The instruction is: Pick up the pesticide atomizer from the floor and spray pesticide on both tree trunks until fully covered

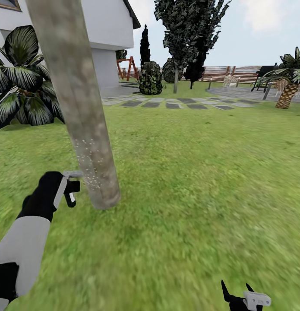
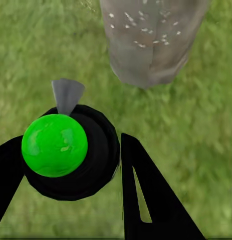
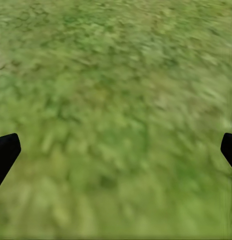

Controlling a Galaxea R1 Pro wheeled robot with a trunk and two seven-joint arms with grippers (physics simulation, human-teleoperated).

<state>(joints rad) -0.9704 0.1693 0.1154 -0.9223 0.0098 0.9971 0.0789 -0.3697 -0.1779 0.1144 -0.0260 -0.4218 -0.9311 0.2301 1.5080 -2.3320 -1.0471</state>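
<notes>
My left hand (image 2: 70, 165) grips the atomizer (image 2: 70, 152), nozzle facing the trunk (image 2: 146, 40) just ahead. Right hand (image 3: 116, 150) hangs open, empty. Risk: aim drift leaves upper trunk uncovered.

A thick, pale grey-brown mottled tree trunk (image 1: 76, 103) is seen slanting down the left of the frame onto green lawn (image 1: 197, 181), its lower part dotted with white specks. The left gripper (image 1: 71, 190) is held just beside it at lower left.
</notes>
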